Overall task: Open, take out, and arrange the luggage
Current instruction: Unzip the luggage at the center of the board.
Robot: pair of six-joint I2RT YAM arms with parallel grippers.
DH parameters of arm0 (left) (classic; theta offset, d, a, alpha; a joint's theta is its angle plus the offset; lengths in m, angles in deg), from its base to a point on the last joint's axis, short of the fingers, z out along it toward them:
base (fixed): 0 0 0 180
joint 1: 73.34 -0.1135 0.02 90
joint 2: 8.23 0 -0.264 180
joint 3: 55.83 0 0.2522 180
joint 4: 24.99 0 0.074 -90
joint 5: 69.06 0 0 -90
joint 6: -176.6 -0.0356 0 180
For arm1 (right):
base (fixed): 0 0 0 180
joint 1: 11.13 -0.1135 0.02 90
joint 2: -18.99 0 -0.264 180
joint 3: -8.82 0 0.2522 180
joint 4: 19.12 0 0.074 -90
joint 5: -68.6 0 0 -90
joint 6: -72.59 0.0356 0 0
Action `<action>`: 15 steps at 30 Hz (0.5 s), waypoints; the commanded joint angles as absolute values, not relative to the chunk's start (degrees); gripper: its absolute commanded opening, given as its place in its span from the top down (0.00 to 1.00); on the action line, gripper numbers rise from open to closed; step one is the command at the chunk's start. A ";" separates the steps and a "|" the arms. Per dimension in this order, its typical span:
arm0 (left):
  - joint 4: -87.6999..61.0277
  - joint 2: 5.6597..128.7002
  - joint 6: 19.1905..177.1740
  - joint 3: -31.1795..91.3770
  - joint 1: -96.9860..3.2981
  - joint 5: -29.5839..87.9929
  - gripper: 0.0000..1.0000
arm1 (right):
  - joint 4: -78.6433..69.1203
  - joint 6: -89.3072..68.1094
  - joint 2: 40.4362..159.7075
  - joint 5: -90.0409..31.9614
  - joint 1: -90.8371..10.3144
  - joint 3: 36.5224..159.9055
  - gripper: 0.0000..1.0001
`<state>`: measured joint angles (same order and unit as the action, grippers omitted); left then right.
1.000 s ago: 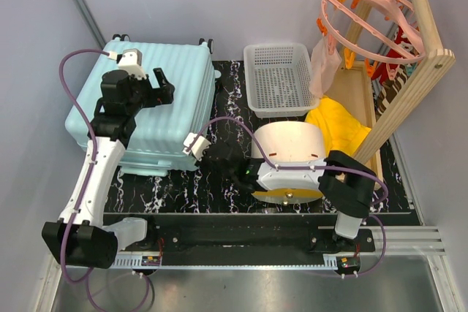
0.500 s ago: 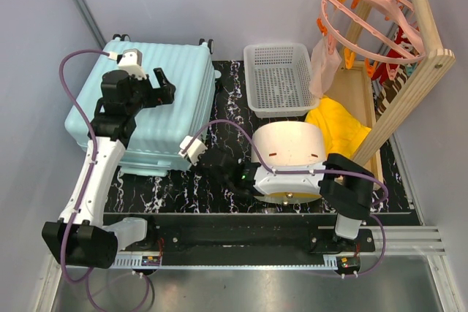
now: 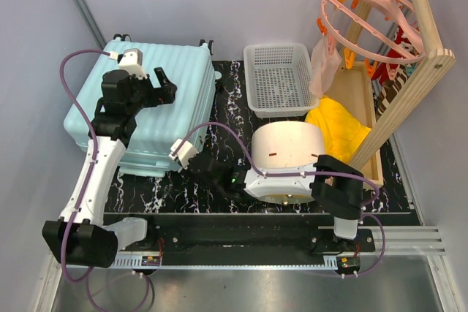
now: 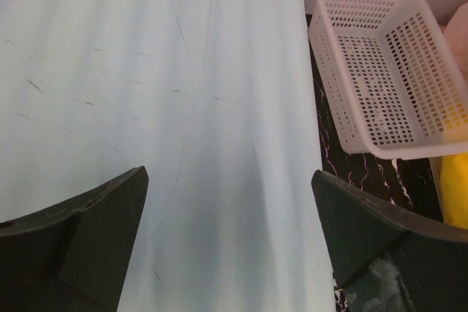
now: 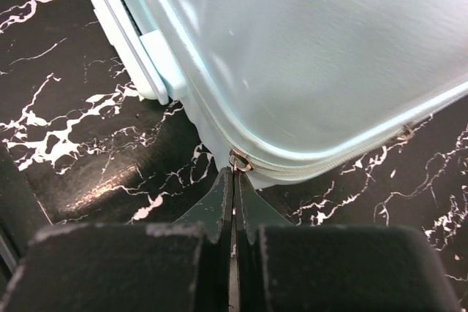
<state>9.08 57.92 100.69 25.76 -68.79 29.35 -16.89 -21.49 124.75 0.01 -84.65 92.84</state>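
Observation:
The luggage (image 3: 186, 100), a pale mint ribbed suitcase, lies flat and closed at the back left. My left gripper (image 3: 162, 85) hovers open over its lid (image 4: 183, 107), with its fingers (image 4: 95, 231) wide apart and nothing between them. My right gripper (image 3: 194, 167) reaches low to the suitcase's near right corner. In the right wrist view it (image 5: 234, 173) is shut on the small metal zipper pull (image 5: 240, 161) at the rounded corner of the shell (image 5: 307, 49).
A white mesh basket (image 3: 279, 78) stands right of the suitcase. A cream cylinder (image 3: 291, 153) with an orange end lies under the right arm, beside yellow cloth (image 3: 338, 126). A wooden rack (image 3: 409, 85) with a pink hanger (image 3: 365, 20) fills the right side. A black marbled mat (image 3: 146, 188) covers the table.
My right gripper has slid left along the suitcase's near edge, still pinching the zipper pull. The left arm has stayed where it was.

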 commanded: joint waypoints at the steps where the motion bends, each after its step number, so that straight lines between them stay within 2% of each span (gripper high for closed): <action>1: 5.91 57.78 101.46 25.52 -68.77 31.14 0.01 | -19.77 -18.47 126.56 -5.49 -88.04 97.99 1.00; 15: 5.73 57.25 101.11 25.52 -68.86 30.61 0.01 | -17.58 -18.47 133.60 -8.56 -89.09 107.48 1.00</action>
